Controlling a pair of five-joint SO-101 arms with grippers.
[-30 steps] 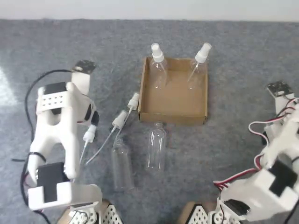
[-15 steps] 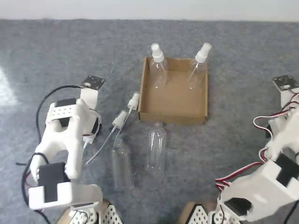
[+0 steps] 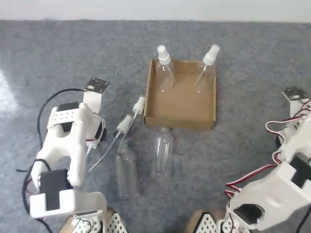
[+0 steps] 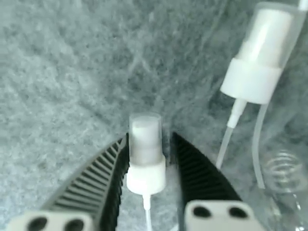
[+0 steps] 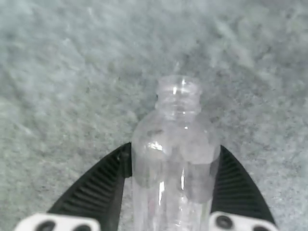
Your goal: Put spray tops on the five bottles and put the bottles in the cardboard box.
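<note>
Capping is the step in hand here, and neither arm is loaded yet. The left gripper [image 4: 148,140] is part open around a spray top [image 4: 144,163], its dip tube trailing back between the jaws. The right gripper [image 5: 173,151] is open around an uncapped bottle [image 5: 174,178], neck open and pointing away from the wrist. Two capped bottles [image 3: 164,73] already lean at the back of the cardboard box [image 3: 180,121]. Two bare bottles [image 3: 163,154] lie on the grey mat [image 3: 58,58] just in front of it, with two loose spray tops [image 3: 125,124] beside them. Next, I'd say, the arms must grip their pieces and meet in the middle, the tube must be threaded into that open neck, and then the top pressed or twisted home.
</note>
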